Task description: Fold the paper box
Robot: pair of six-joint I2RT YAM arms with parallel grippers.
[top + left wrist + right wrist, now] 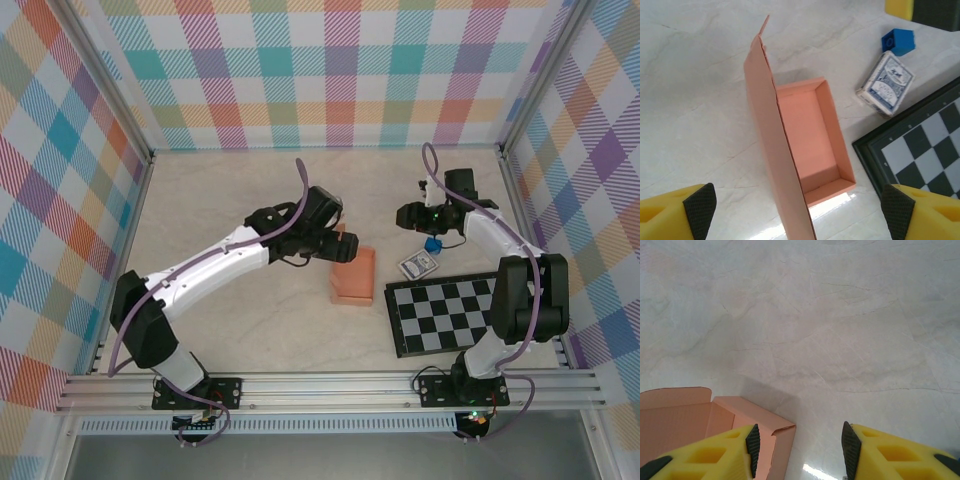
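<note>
- Near the middle of the worktop (pixel 230 200), the paper box (pixel 353 275) is sitting as a shallow salmon-orange tray, just beside the left edge of a checkered board (pixel 450 312).
- Its four low walls are already standing folded and its open side is facing up. One long lid flap (pixel 772 150) is rising upright from the tray's left long side, not yet lowered.
- The box's long axis is running from the near edge of the worktop toward the back wall, tilting slightly and lying roughly parallel to the board's left edge.
- The left fingers (pixel 700 207) are hovering above the box, spread wide and gripping nothing. In the wrist view the upright lid is lying between them, which looks like a setup for pinching or pushing the lid down over the tray.
- The right fingers (pixel 752 447) are also spread apart with nothing between them. They are hanging over bare worktop with a corner of the box just beside one of them, probably waiting off to the side to give the left arm room or to steady the tray.
- A pack of cards (pixel 417 266) and a small blue block (pixel 432 244) are lying to the right of the box, apart from it and likely playing no part in the folding.
</note>
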